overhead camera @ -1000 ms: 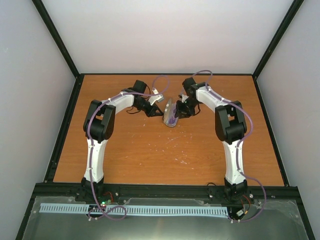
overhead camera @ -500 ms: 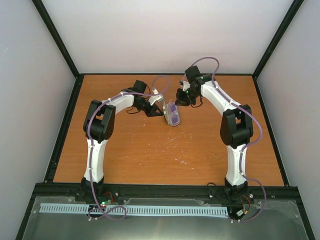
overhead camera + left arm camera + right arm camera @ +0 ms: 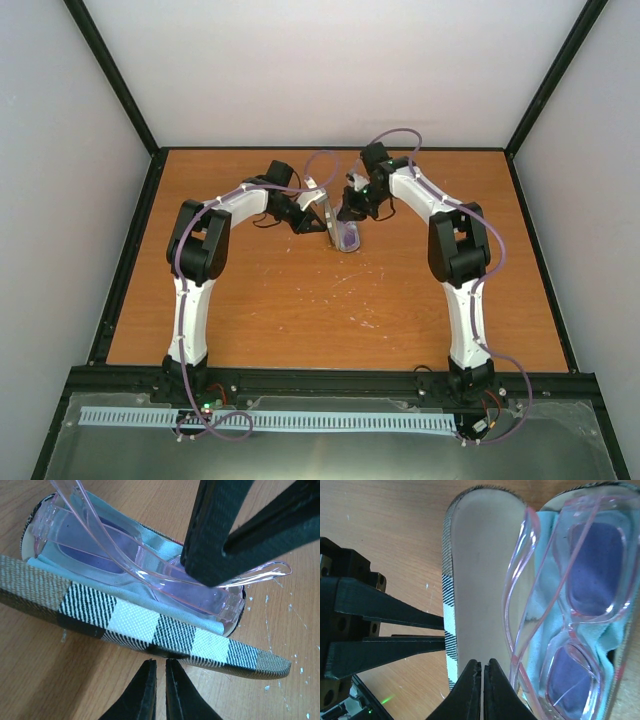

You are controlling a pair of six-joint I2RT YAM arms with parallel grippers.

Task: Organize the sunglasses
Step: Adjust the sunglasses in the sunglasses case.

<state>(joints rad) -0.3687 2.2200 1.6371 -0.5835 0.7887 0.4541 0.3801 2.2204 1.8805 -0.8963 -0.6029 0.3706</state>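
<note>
Though cut off at the bottom of the right wrist view, easy to place the sunglasses (image 3: 570, 622): bedded on the blue cloth (image 3: 542, 600) in the open case (image 3: 475, 570), just right of the right gripper (image 3: 482, 667), long axis running ahead along its empty, all-but-closed fingers. Nearer that arm than the left gripper (image 3: 160, 667), narrowed to a slit beyond the raised lid (image 3: 135, 622); cannot tell whether nipping it or only propping.

The sunglasses (image 3: 125, 565) (image 3: 580, 615) (image 3: 346, 238) have a clear pink frame and purple-tinted lenses. They lie folded inside the open checked case (image 3: 135, 625) on a pale blue cloth (image 3: 107, 512), with one temple tip past the rim.
</note>
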